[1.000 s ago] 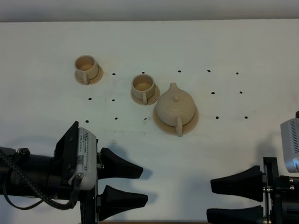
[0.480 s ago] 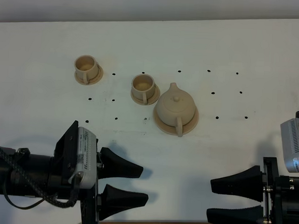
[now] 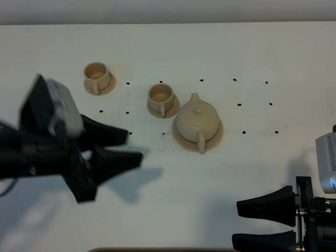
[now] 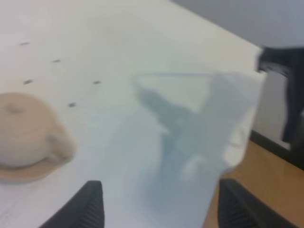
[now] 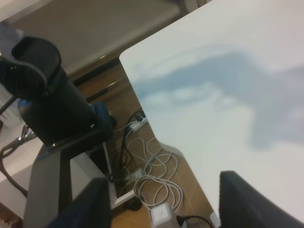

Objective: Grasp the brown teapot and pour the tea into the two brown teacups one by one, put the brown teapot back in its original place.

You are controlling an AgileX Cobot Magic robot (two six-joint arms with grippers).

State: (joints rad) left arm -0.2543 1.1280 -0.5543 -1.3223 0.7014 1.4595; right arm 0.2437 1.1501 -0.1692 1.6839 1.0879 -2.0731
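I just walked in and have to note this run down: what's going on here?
A two-armed robot is starting a tea-pouring job. The left gripper, jaws open and empty, has just swung up from the near edge of the table toward the brown teapot, but is not touching it. The teapot, lid on, and the two brown teacups each stand on a saucer. The right gripper rests at the near edge, jaws open, holding nothing.

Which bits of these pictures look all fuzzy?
Exterior high view: the black left gripper and its arm look smeared, while the pale tan round ceramic teapot is sharp. Left wrist view: the whole picture is blurred, teapot included, with a soft grey shadow on the white table.
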